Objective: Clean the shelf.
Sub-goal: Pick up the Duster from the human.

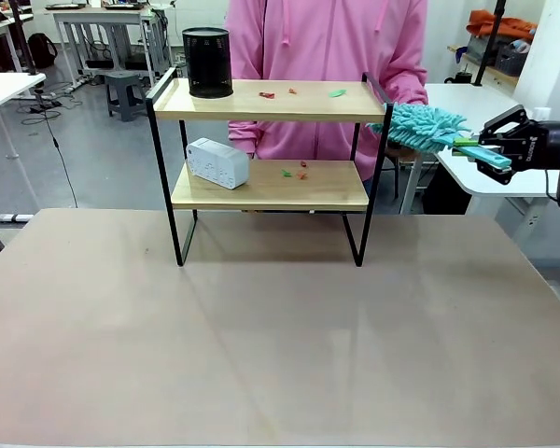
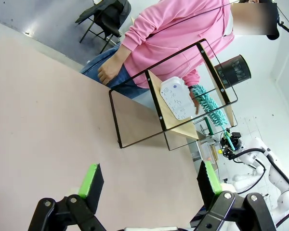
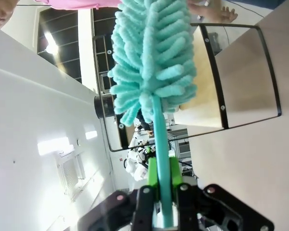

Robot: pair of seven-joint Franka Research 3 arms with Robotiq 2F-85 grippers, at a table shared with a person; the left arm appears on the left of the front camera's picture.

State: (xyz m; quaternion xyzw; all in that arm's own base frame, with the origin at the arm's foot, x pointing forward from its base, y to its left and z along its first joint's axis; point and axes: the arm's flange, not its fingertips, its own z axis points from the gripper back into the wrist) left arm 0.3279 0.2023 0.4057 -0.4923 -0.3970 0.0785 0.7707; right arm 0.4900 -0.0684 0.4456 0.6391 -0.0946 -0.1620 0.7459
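Because the teal fluffy microfibre duster (image 1: 420, 128) is pinched only by its thin teal handle (image 3: 160, 144) between the right jaws, which are pressed together on it, the head is judged likely to pivot or slip once it is pressed onto a board. The small two-tier shelf (image 1: 327, 191) of light wooden boards in a thin black metal frame looks light, so it could be shoved along the bench if the frame's right upright (image 1: 383, 168) is caught by the head. A black mesh cylinder (image 1: 207, 63) on the top board and a white boxy socket block (image 1: 217, 162) on the lower board could be knocked off by a long sweep. Red and green scraps (image 1: 294, 173) on both boards could be scattered over the edge.

The shelf is stood near the middle of the bench's far edge. The right jaws are held beyond the bench's far right corner, to the right of the shelf at top-board height, with the duster head just beside the shelf's right end. The left jaws are spread wide and empty over the bench, well apart from the shelf.
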